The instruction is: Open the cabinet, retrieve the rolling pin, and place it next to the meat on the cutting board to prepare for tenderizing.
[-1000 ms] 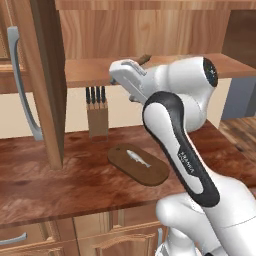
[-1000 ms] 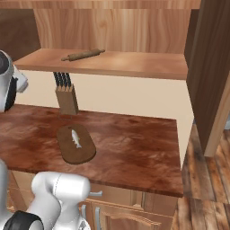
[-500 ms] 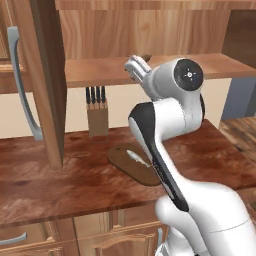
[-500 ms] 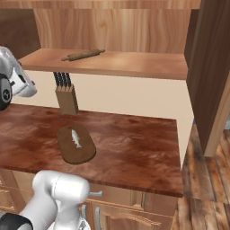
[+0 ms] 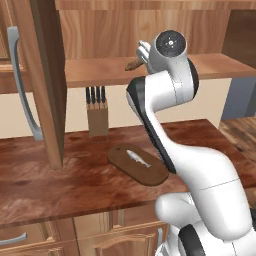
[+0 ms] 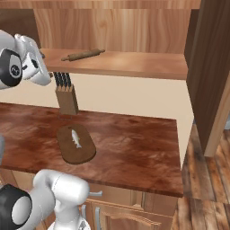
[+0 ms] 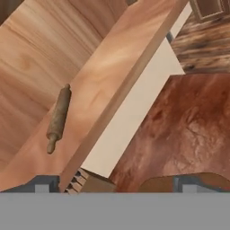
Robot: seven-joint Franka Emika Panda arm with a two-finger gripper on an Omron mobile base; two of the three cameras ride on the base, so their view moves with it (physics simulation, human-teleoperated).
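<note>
While pin [image 7: 58, 117] shows whole—meat [image 6: 76, 138] elsewhere.

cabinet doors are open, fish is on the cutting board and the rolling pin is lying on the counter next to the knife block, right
Not quite. The rolling pin lies on the shelf inside the open cabinet, above the knife block, not on the counter; the right base view shows it. The fish is on the cutting board as you said.

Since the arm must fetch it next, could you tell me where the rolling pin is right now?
The rolling pin lies on the open cabinet's shelf, toward its left end in the right base view, above the knife block.
</note>
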